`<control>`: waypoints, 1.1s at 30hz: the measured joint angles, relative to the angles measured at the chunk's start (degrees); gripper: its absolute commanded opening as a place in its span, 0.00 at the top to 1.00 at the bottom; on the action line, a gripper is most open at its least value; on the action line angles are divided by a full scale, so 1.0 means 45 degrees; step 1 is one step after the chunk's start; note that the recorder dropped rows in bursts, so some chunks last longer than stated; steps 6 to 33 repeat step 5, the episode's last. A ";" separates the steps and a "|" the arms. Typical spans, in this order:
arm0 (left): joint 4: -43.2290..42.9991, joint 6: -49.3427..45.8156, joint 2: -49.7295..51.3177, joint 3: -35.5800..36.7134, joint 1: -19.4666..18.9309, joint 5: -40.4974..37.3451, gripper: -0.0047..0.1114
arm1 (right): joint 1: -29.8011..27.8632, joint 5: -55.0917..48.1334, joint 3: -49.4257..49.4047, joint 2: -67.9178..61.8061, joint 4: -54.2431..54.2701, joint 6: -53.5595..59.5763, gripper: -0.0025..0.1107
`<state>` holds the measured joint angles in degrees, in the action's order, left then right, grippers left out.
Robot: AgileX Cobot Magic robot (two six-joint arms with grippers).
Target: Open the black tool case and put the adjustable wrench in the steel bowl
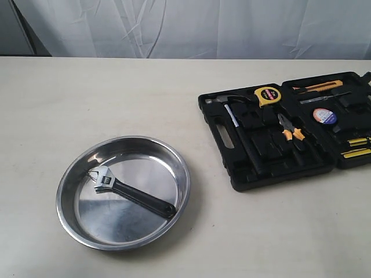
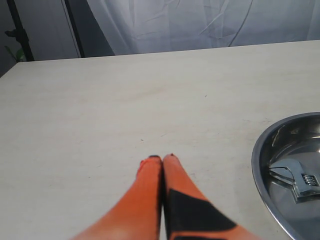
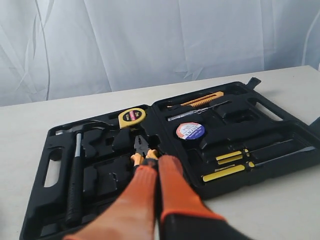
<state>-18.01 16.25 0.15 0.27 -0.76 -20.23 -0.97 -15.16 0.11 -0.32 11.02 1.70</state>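
The black tool case (image 1: 288, 130) lies open flat at the right of the table, also seen as the case (image 3: 280, 150) in the right wrist view. The adjustable wrench (image 1: 128, 190) rests inside the steel bowl (image 1: 75, 226) at the front left, silver head to the left, black handle to the right. The left wrist view shows the bowl's rim (image 2: 261, 172) and the wrench head (image 2: 300, 178). My left gripper (image 2: 161, 159) is shut and empty over bare table beside the bowl. My right gripper (image 3: 157, 162) is shut and empty above the case. Neither arm appears in the exterior view.
In the case lie a hammer (image 1: 240, 136), yellow tape measure (image 1: 267, 95), orange-handled pliers (image 1: 291, 134), a utility knife (image 1: 317, 87), a tape roll (image 1: 324, 116) and yellow-handled screwdrivers (image 1: 355, 148). A white curtain (image 1: 191, 26) hangs behind the table.
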 measured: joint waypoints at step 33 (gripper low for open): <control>0.0000 0.0000 0.0000 0.0000 0.0000 0.0000 0.96 | 0.0000 0.0000 0.0000 0.0000 0.0000 -0.0026 0.99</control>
